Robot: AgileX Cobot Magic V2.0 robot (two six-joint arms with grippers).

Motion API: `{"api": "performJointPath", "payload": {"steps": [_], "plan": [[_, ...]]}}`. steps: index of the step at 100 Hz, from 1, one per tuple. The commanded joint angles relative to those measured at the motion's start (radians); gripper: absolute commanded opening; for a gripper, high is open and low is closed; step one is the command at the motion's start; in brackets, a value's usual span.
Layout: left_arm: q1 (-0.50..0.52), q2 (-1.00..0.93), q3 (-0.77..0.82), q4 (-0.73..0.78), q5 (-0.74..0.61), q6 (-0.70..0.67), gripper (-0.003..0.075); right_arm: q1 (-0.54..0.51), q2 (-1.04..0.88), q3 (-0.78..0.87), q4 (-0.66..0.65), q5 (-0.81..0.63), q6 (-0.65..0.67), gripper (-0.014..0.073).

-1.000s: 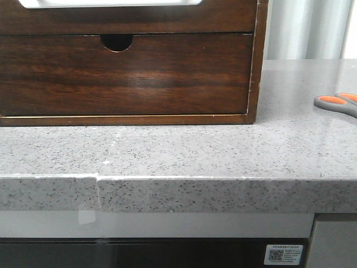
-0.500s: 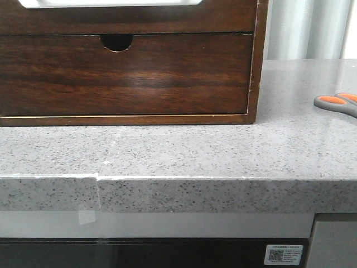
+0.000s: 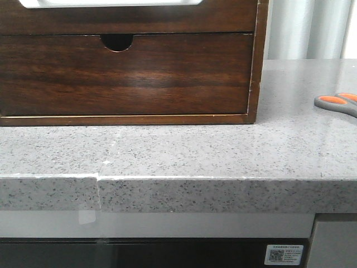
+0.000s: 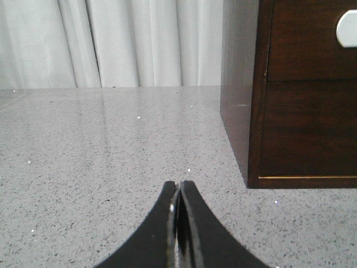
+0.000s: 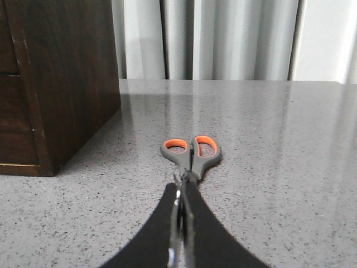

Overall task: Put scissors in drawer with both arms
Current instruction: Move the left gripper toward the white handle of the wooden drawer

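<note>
The scissors [image 3: 336,103], grey handles with orange loops, lie flat on the grey counter at the right edge of the front view. In the right wrist view they [image 5: 191,151] lie just ahead of my right gripper [image 5: 181,187], which is shut; its fingertips cover the blades. The drawer [image 3: 139,21] is the upper one of the wooden cabinet, and its white handle [image 3: 111,3] shows at the top edge. My left gripper [image 4: 179,185] is shut and empty over the counter, left of the cabinet's side [image 4: 240,111]. Neither gripper shows in the front view.
The lower drawer front with a half-round notch [image 3: 117,42] is closed. The speckled grey counter [image 3: 178,151] has its front edge near me. White curtains [image 5: 223,39] hang behind the counter.
</note>
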Motion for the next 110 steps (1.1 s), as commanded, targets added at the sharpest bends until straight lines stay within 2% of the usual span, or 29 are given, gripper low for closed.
{"api": "performJointPath", "payload": {"steps": [1, 17, 29, 51, 83, 110], "plan": [[0.003, -0.031, 0.038, -0.018, -0.104, -0.006, -0.002, 0.001, -0.016, 0.015, 0.024, -0.087, -0.003, -0.0069], [0.003, -0.031, 0.038, -0.077, -0.119, -0.006, -0.002, 0.001, -0.016, 0.009, 0.059, -0.085, -0.003, -0.0069], [0.003, -0.029, 0.023, -0.122, -0.117, -0.006, -0.002, 0.001, -0.016, -0.036, 0.07, -0.023, -0.003, -0.0069], [0.003, -0.01, -0.124, -0.164, -0.062, -0.006, -0.002, 0.001, 0.014, -0.197, 0.073, 0.108, -0.003, -0.0069], [0.003, 0.202, -0.415, -0.106, 0.208, -0.004, -0.002, 0.001, 0.287, -0.481, 0.072, 0.402, -0.003, -0.0069], [0.003, 0.316, -0.447, -0.101, 0.209, -0.004, -0.002, 0.001, 0.437, -0.538, 0.052, 0.389, -0.003, -0.0069]]}}
